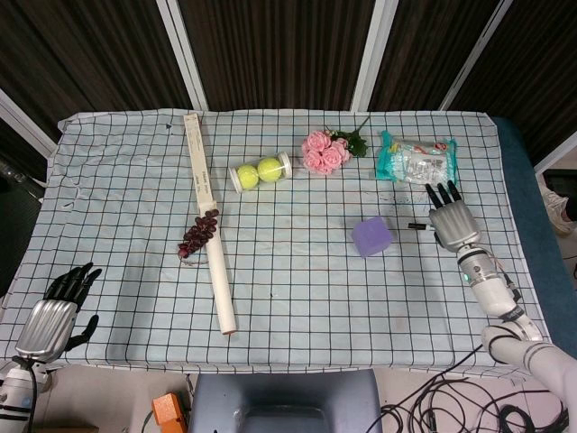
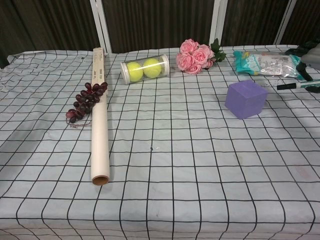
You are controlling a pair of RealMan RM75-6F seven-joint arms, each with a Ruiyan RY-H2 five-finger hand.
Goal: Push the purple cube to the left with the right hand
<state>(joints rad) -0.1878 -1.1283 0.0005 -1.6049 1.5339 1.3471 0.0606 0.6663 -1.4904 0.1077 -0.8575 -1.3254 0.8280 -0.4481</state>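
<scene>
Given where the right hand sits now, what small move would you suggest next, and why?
Probably bring the right hand leftward toward the purple cube. The hand is open, to the cube's right with a marker pen jutting into the gap between them, so nothing is touching the cube yet, and the cloth to its left looks free.

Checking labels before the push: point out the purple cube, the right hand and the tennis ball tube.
purple cube point(image 1: 371, 236), head view, top face.
right hand point(image 1: 451, 220), head view, back of hand.
tennis ball tube point(image 2: 144, 69), chest view, clear wall.
</scene>
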